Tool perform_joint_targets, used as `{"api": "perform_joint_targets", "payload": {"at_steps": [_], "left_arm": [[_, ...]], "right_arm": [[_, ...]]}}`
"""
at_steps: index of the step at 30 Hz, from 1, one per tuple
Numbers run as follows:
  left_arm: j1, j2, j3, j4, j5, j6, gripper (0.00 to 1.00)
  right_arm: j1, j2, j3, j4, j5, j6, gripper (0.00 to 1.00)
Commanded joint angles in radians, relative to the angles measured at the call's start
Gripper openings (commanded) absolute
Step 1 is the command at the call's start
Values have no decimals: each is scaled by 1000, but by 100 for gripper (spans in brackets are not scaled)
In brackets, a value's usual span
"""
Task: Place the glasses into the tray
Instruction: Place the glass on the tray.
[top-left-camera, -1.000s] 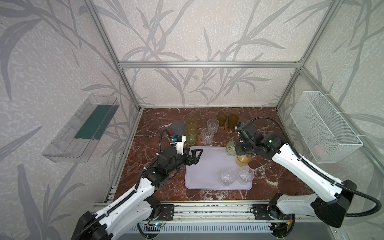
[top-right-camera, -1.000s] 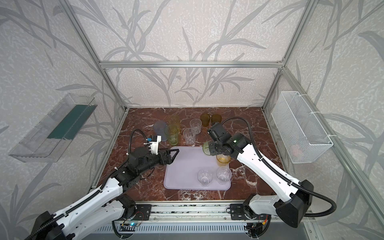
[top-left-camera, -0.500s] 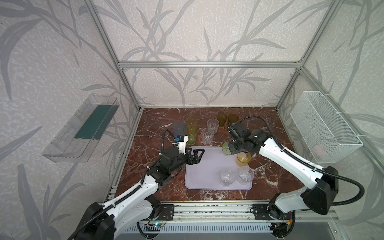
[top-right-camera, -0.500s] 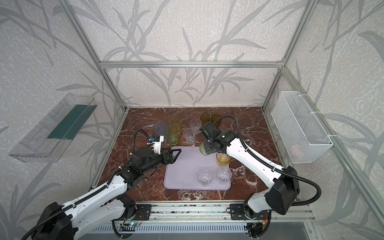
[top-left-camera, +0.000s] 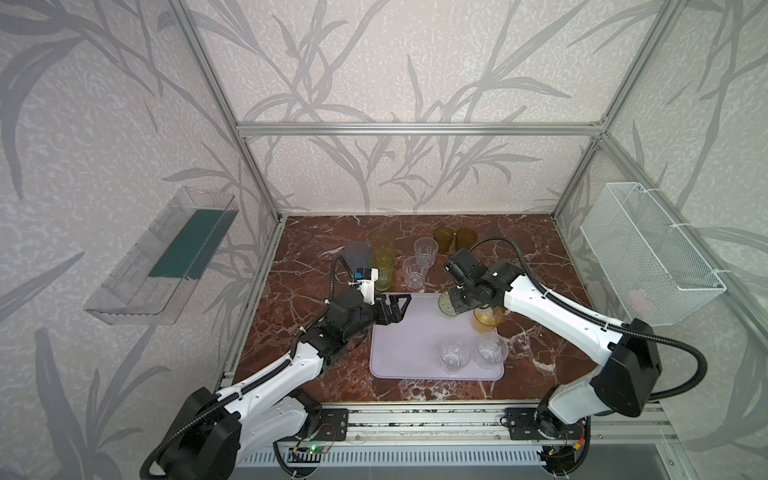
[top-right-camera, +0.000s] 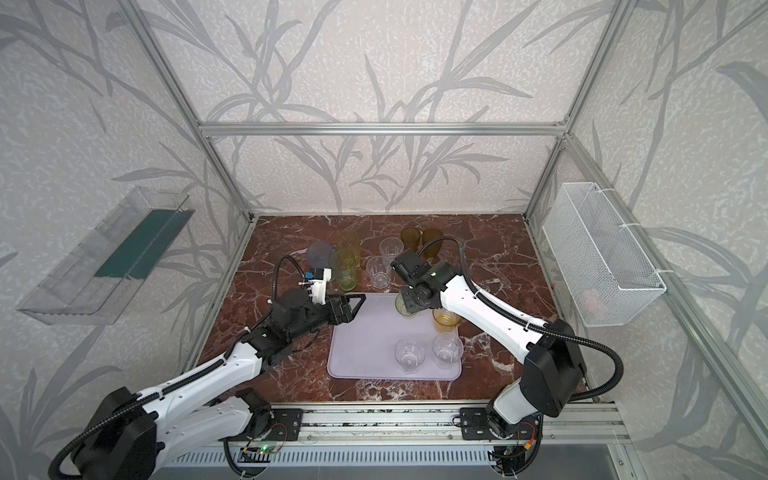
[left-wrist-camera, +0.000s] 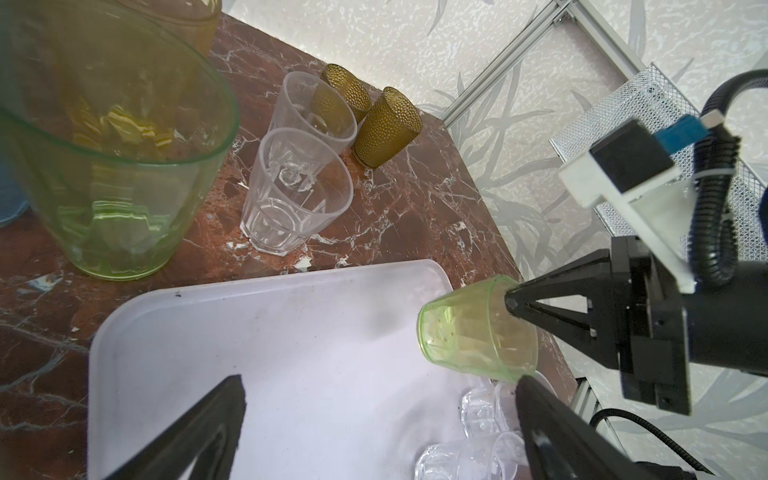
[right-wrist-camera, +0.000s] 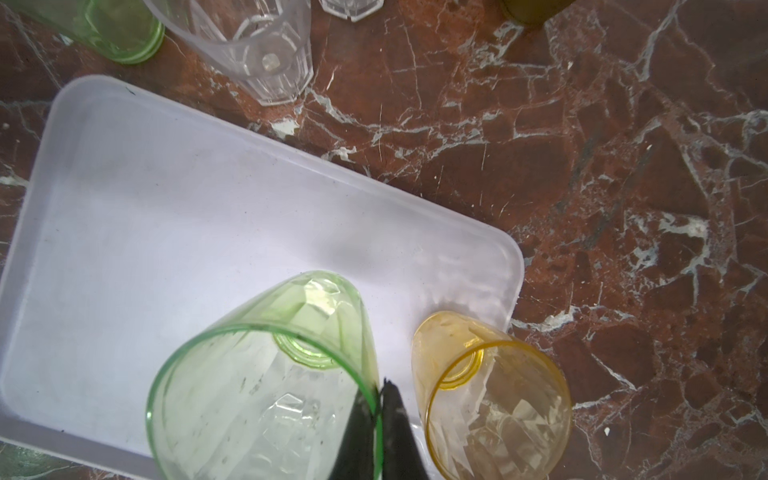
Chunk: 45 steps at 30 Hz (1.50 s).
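My right gripper (right-wrist-camera: 380, 395) is shut on the rim of a short green glass (right-wrist-camera: 257, 374), holding it tilted just above the far right part of the lilac tray (top-left-camera: 407, 345). In both top views that green glass (top-left-camera: 446, 305) (top-right-camera: 404, 305) hangs beside a yellow glass (top-left-camera: 484, 322) that stands in the tray. Two clear glasses (top-left-camera: 453, 355) (top-left-camera: 490, 351) stand at the tray's near right. My left gripper (top-left-camera: 395, 308) is open and holds nothing, over the tray's far left corner. Behind the tray stand two clear glasses (top-left-camera: 415, 272), two amber ones (top-left-camera: 444, 239) and tall green (left-wrist-camera: 116, 166), yellow and blue-grey ones.
A clear plastic bin (top-left-camera: 166, 257) hangs on the left wall and a white wire basket (top-left-camera: 648, 253) on the right wall. Aluminium frame posts edge the brown marble table (top-left-camera: 536, 257). The two grippers face each other across the tray's far edge.
My right arm has carried the green glass a little to the left and lower over the tray. The left gripper has barely shifted and stays open.
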Motion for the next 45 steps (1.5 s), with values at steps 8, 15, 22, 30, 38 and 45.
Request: {"api": "perform_joint_targets", "payload": {"at_steps": [8,15,22,30,38,45], "left_arm": [[0,-35,17,-28,-68,16,99],[0,-31,20,-41,-64,13,99],[0,-26,23,-50,-69,13,99],[-1,-22,32,-71,-63,13,99],[0,-33,36,-94,-67,17,99],[0,-65,39,-138,-89,24,99]], "right_arm": [[6,19,-56,19,22,32,0],[6,32,-72,12,26,39,0],[6,20,-111,33,27,55,0],[7,46,-119,38,2,70,0],[7,32,-115,42,-39,87,22],[7,2,-109,32,-64,96,40]]}}
